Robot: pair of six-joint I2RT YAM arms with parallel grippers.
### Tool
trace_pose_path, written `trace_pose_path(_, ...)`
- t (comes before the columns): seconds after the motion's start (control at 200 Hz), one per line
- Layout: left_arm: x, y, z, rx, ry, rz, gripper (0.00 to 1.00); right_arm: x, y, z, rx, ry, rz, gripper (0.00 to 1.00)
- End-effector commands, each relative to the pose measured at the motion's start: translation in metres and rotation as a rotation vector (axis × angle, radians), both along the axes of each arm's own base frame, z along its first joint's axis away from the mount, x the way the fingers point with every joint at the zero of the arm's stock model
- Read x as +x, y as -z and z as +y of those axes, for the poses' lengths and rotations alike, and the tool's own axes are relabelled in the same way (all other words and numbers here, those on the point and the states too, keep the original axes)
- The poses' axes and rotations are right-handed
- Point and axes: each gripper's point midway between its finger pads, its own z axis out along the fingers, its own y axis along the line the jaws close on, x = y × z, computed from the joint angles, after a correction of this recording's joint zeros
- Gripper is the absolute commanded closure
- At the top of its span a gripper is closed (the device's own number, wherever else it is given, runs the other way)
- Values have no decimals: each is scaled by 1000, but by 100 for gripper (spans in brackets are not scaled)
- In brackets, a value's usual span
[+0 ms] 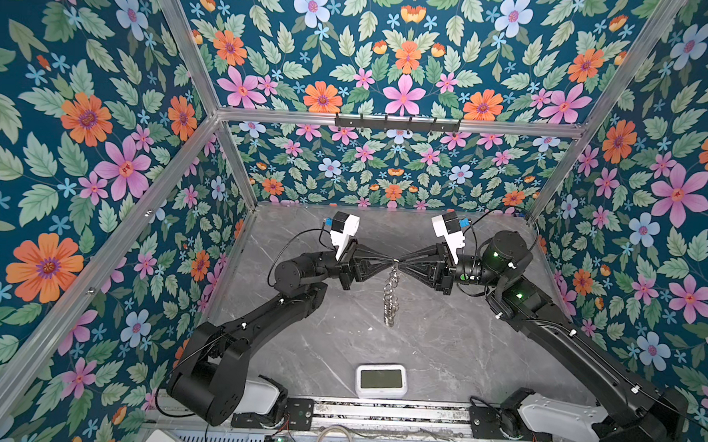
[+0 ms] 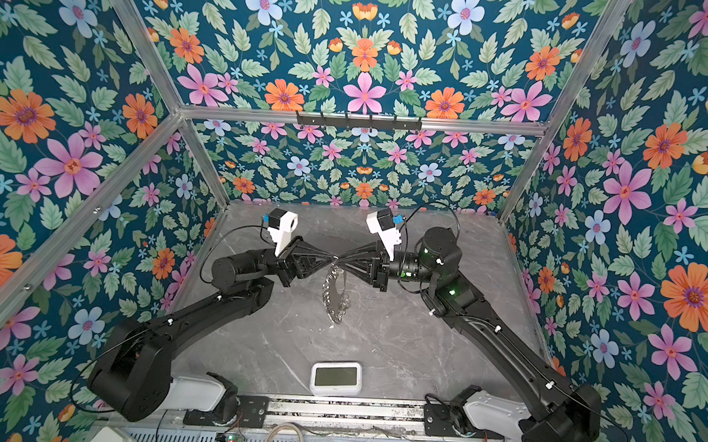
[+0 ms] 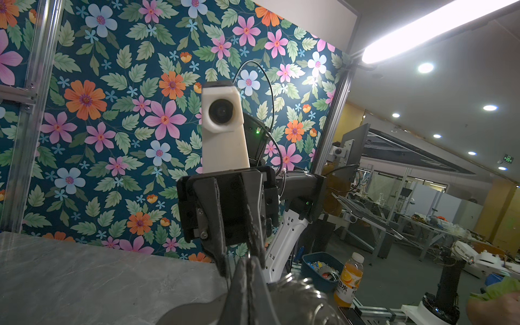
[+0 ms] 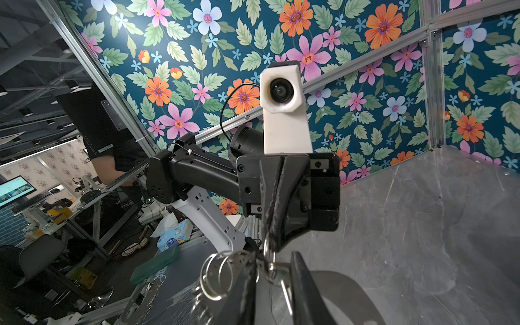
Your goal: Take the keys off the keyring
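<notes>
one keyring (image 1: 391, 292) hangs in the air over the middle of the grey marble table (image 1: 462, 344). it is pinched at its top end where the two grippers meet tip to tip. it looks nearly edge-on in a top view, and its c-shaped curve shows in a top view (image 2: 335, 291). its edge carries many small silver rings, and i cannot pick out any keys among them. the right wrist view shows two larger rings (image 4: 220, 271) side by side.

the left gripper (image 1: 391, 262) has its jaws closed tight on the keyring's top. the right gripper (image 1: 402, 260) faces it with its jaws narrow. in the right wrist view a small ring sits between its fingers (image 4: 302, 284), but i cannot tell whether they grip it.

two black arms reach in from the near corners, each with one white wrist camera. one white clock (image 1: 381, 380) lies flat near the front edge, well apart from the keyring. one black hook rail (image 1: 397, 122) runs along the back beam, against floral walls.
</notes>
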Motion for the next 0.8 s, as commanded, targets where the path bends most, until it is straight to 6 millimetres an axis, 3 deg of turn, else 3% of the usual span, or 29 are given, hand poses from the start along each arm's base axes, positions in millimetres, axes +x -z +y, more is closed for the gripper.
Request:
trace_pose_path(0.0,-3,-9,5,-43,-15,-23,100,-2,-3,3,3,-5,-20,77)
trace_pose_path(0.26,0,-8,3,-37,-18,-5,100,0,1,3,-20,18,-10,100)
trace_pose_path(0.35,4,-4,1,-16,-25,17,100,2,4,1,-55,34,0,100)
trace_pose_path(0.385,5,-2,0,-5,-29,27,92,2,6,0,-74,37,6,100)
trace_pose_path(0.445,9,3,-1,19,-41,48,70,4,10,-4,-106,44,17,100)
trace_pose_path(0.49,11,7,-2,41,-49,60,61,8,13,-9,-131,54,42,100)
trace_pose_path(0.645,19,20,-4,126,-104,83,51,19,23,-32,-200,52,138,100)
trace_pose_path(0.795,28,31,-8,231,-157,92,49,10,35,-39,-309,8,134,100)
